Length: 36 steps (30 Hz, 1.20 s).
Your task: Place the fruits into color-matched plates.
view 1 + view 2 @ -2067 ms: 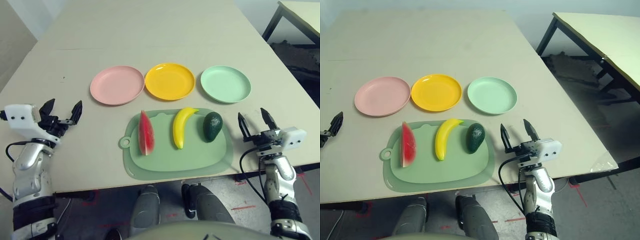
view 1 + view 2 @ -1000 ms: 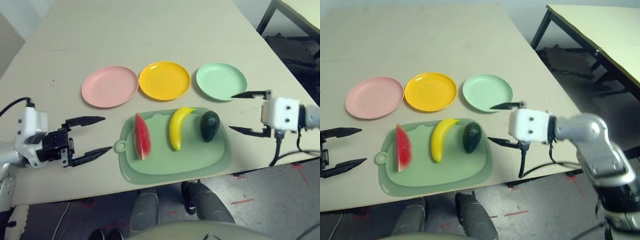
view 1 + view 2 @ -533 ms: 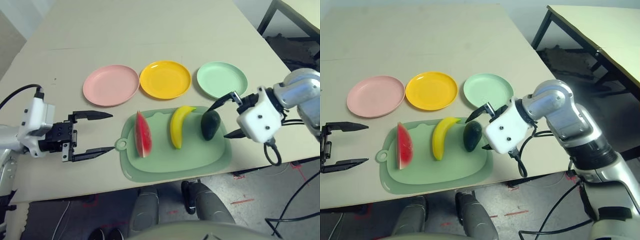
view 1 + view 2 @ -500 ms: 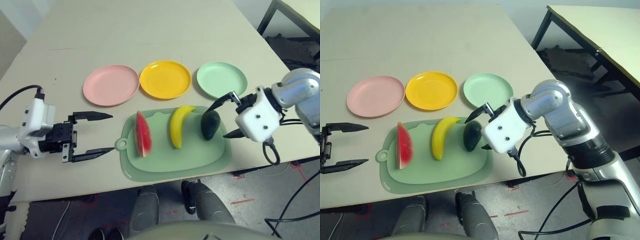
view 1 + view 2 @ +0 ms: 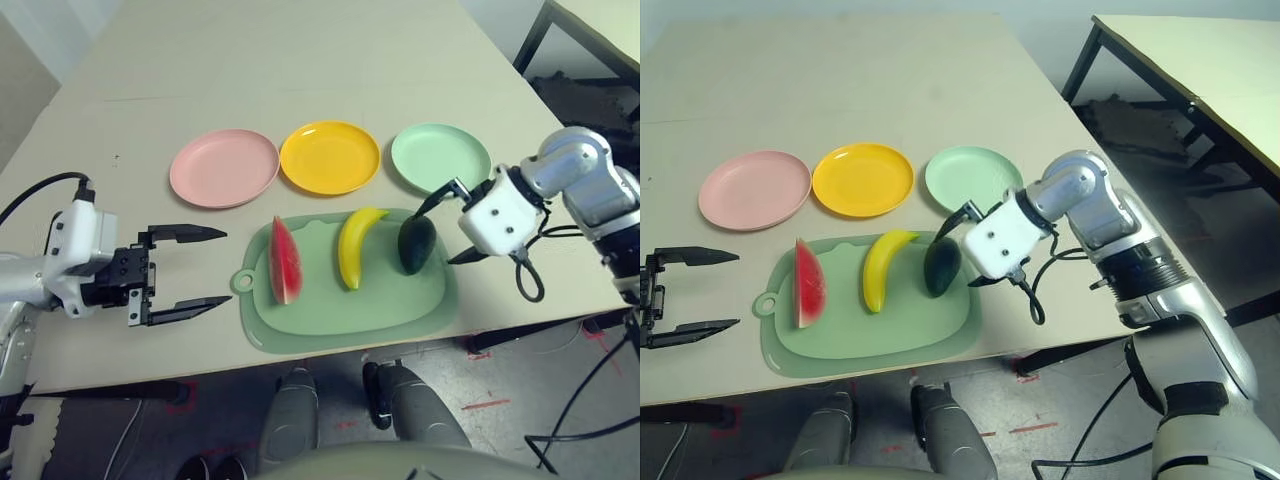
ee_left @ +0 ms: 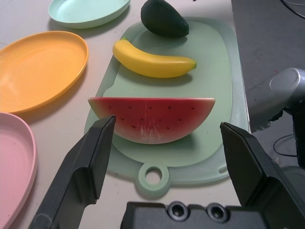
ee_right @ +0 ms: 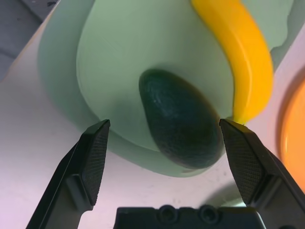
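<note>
Three round plates are set in a row on the beige surface (image 5: 300,60): a pink plate (image 5: 224,167) at the robot's left, a yellow-orange plate (image 5: 330,157) in the middle and a mint green plate (image 5: 440,159) at the right. All three plates are seen bare. Nearer the robot, a pale green mat (image 5: 350,300) with a ring tab toward the left is laid flat, and the three fruits are carried on it side by side. The red watermelon wedge (image 5: 283,261) with its green rind is placed at the left of the mat, the curved yellow banana (image 5: 356,245) in the middle, and the dark green avocado (image 5: 415,244) at the right, close to the mat's right edge.

The right gripper (image 5: 446,223) is held at the avocado, angled down toward it from the right, and its jaws are spread wide. In the right wrist view the avocado (image 7: 181,125) is framed between the two black fingers (image 7: 93,157), with a clear gap only on the left side; no contact is seen.

The left gripper (image 5: 200,268) is held over bare surface to the left of the mat, just short of the ring tab, pointing toward the watermelon wedge. Its jaws are likewise spread apart and nothing is held between them.
</note>
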Each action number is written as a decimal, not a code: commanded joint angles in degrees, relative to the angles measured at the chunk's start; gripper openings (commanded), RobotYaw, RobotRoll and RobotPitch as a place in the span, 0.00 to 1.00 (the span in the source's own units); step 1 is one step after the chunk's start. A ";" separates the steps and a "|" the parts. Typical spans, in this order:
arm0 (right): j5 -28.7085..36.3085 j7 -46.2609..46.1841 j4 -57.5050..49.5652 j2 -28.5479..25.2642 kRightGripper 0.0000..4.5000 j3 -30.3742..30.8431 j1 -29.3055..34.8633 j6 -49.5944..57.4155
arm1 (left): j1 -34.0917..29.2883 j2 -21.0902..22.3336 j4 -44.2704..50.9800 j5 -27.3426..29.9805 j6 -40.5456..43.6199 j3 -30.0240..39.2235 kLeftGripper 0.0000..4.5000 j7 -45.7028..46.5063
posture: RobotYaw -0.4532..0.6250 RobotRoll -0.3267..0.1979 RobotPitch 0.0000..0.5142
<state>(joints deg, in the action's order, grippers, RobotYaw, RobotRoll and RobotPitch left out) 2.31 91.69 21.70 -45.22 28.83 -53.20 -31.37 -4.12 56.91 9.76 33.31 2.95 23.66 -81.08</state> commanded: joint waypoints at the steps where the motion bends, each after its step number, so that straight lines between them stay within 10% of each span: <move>1: -3.06 -1.27 4.75 1.90 1.00 -0.82 -2.14 -2.24 | -0.63 0.37 1.69 -0.28 0.07 0.09 1.00 -0.08 | 0.48 0.62 0.30; 36: -8.81 -4.23 12.90 8.15 0.93 -0.86 -1.90 -4.11 | 2.90 0.57 2.04 -1.74 0.69 -3.90 1.00 0.23 | 0.47 0.62 0.34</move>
<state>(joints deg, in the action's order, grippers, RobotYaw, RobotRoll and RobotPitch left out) -7.20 86.34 35.66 -37.06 28.37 -55.39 -36.38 -1.06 56.93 11.23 32.57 3.95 20.68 -80.57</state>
